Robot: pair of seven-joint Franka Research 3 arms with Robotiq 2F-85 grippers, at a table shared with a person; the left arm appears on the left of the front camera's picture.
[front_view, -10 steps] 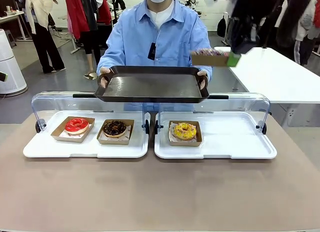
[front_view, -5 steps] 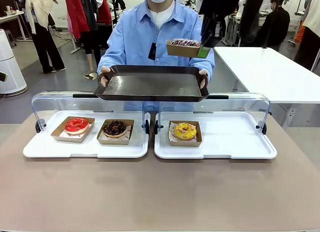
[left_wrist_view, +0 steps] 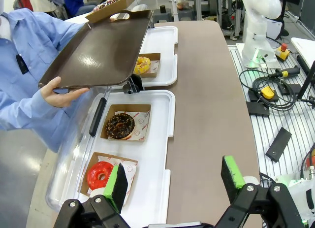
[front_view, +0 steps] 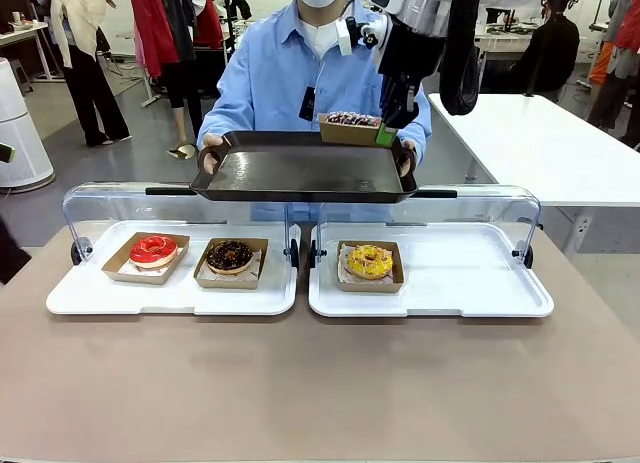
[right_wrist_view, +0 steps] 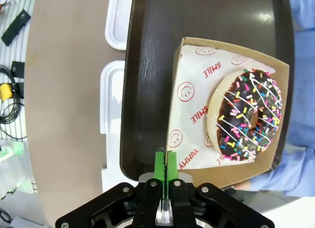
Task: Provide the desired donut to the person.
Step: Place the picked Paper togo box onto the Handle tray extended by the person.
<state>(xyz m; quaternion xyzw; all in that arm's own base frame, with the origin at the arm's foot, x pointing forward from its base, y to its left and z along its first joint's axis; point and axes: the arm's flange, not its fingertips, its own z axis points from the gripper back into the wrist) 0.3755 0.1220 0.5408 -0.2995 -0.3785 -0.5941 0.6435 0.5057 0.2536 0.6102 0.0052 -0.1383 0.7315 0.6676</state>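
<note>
Just inside tray rim point(front_view: 300, 195), donut box point(front_view: 348, 134)

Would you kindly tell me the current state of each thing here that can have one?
sprinkled donut box: gripped at one edge, over the dark tray; contact unclear.
right gripper: jaws shut on the sprinkled donut box.
left gripper: jaws wide open, empty.
dark tray: held up in the person's hands.
clear covers: both swung open.

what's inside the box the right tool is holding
In the box: a chocolate donut with coloured sprinkles on smiley-printed paper; the donut covers the paper beneath it.
</note>
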